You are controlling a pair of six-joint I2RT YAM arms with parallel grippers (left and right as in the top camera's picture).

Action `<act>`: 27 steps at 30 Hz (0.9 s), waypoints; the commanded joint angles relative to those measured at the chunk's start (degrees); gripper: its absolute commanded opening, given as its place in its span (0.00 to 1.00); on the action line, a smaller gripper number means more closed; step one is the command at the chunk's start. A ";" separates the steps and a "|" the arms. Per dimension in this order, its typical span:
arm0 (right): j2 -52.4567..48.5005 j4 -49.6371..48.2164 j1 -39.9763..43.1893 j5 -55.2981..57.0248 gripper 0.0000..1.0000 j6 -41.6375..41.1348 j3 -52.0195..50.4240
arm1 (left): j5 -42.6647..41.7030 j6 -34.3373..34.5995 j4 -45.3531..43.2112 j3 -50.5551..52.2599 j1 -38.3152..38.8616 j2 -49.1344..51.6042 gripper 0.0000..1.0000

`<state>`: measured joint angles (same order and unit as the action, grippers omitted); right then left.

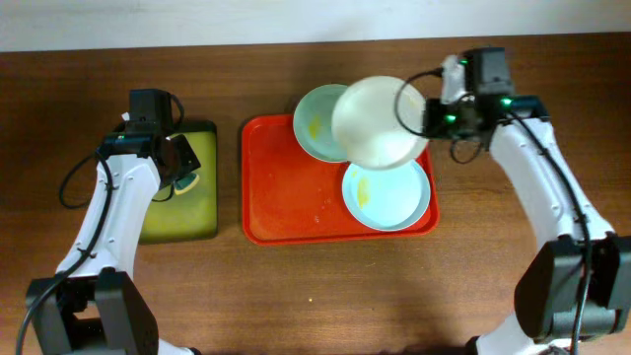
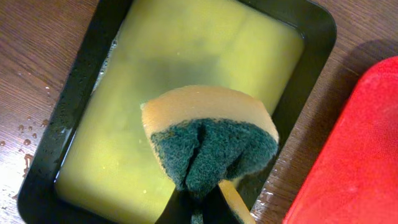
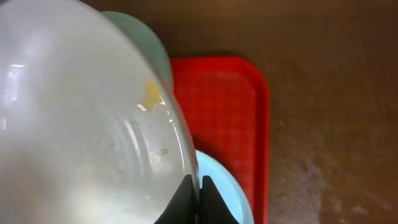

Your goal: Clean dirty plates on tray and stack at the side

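The red tray (image 1: 286,192) lies at the table's middle. My right gripper (image 1: 428,116) is shut on the rim of the white plate (image 1: 378,122) and holds it lifted and tilted above the tray's far right; the plate fills the left of the right wrist view (image 3: 81,124), fingers (image 3: 198,196) pinching its edge. A mint-blue plate (image 1: 314,126) with a yellow smear lies at the tray's far edge, partly under it. Another mint-blue plate (image 1: 389,197) with a yellow smear lies at the tray's near right. My left gripper (image 2: 198,208) is shut on a yellow-green sponge (image 2: 208,140) above the small tray.
A smaller black-rimmed tray (image 1: 192,212) with yellow-green liquid (image 2: 174,74) stands left of the red tray. Water drops dot the wooden table (image 2: 28,134) beside it. The red tray's middle (image 1: 317,212) is bare.
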<state>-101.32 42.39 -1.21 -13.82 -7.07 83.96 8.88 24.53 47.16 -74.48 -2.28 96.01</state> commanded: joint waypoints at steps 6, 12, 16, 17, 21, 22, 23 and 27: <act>-1.97 -5.46 27.06 -6.93 0.04 -0.98 -10.01 | -1.18 0.50 -0.52 -0.46 1.38 -0.24 0.00; -4.81 -15.08 27.10 2.25 0.04 -9.99 -12.41 | -1.22 0.50 -0.87 -0.44 1.77 -0.24 0.00; -4.87 -16.31 26.82 0.92 0.73 -9.97 -12.41 | -1.25 0.50 -1.25 -0.44 1.77 -0.24 0.00; -4.87 -16.61 26.43 -1.77 0.76 -9.94 -12.39 | -1.25 0.50 -1.27 -0.44 1.77 -0.24 0.00; -4.55 -19.32 20.70 -11.76 0.84 -9.94 -10.80 | -1.49 0.50 -1.31 -0.44 1.77 -0.24 0.00; -4.26 -19.32 17.46 -11.89 0.84 -9.92 -9.40 | -2.29 0.50 -1.53 -0.44 1.77 -0.24 0.00; -4.15 -21.24 12.70 -11.89 0.84 -9.94 -8.22 | -2.54 0.48 -1.68 -0.44 1.77 -0.24 0.00; -4.96 -28.55 -3.13 3.39 0.74 -9.94 -8.15 | -2.71 0.50 -1.66 -0.42 1.77 -0.24 0.00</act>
<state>-105.93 15.31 2.55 -21.78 -16.78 74.98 6.79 24.53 45.65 -74.46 -0.67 96.01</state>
